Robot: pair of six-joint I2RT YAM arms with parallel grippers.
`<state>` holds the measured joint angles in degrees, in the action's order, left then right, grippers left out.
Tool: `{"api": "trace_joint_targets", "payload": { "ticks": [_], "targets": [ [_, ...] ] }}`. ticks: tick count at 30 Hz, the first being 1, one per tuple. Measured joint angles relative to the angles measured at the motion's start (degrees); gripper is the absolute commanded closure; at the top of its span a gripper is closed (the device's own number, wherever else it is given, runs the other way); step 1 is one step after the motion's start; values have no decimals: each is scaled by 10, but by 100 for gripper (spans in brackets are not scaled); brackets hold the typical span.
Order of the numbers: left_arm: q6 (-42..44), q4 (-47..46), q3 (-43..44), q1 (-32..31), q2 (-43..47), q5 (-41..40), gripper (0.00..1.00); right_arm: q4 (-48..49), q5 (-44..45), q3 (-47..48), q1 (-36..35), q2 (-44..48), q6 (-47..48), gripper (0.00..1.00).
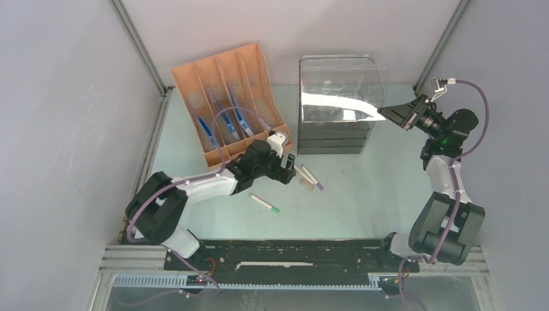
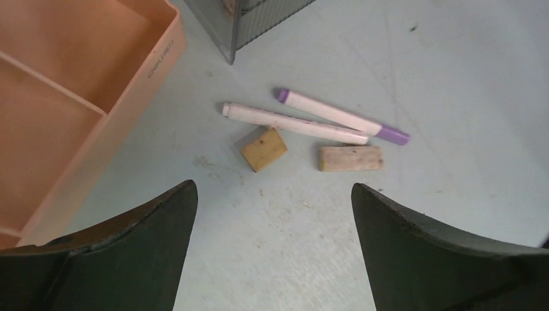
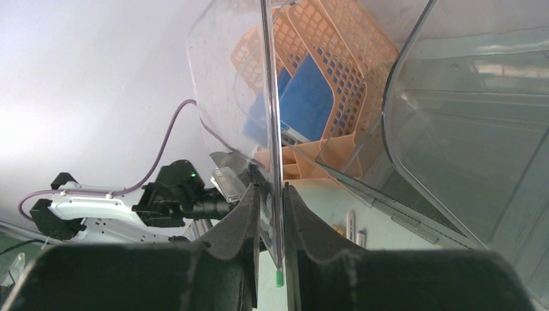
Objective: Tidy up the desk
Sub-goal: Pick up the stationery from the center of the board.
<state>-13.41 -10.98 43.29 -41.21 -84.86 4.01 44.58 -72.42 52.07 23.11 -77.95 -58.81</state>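
Observation:
The desk (image 1: 375, 194) is a pale mint-green tabletop. Low over it, my left gripper (image 1: 291, 170) is open with nothing between its fingers (image 2: 272, 188). Just beyond its tips lie a white marker (image 2: 294, 123), a purple-capped marker (image 2: 343, 118) and two tan eraser blocks (image 2: 263, 148) (image 2: 350, 158). A green-capped pen (image 1: 265, 203) lies nearer the front. My right gripper (image 1: 396, 115) is raised at the back right, shut on the edge of a clear plastic cover (image 1: 340, 87). In the right wrist view the fingers (image 3: 272, 194) pinch that thin clear panel (image 3: 223, 78).
An orange file organizer (image 1: 226, 97) with blue folders (image 3: 307, 97) stands at the back left, its wall (image 2: 129, 97) close to my left gripper. A grey drawer unit (image 1: 330, 139) sits under the clear cover. A black rail strip (image 1: 291, 253) runs along the front.

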Motion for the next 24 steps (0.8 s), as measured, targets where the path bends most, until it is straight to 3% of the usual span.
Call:
{"api": "trace_joint_targets", "payload": {
  "ticks": [9,24],
  "targets": [
    [18,56,106,-9,-129,-35,29,0,-4,0,0,-4,1,79],
    [-31,130,165,-65,-206,-128,46,3,-12,0,0,-12,1,80]
  ]
}}
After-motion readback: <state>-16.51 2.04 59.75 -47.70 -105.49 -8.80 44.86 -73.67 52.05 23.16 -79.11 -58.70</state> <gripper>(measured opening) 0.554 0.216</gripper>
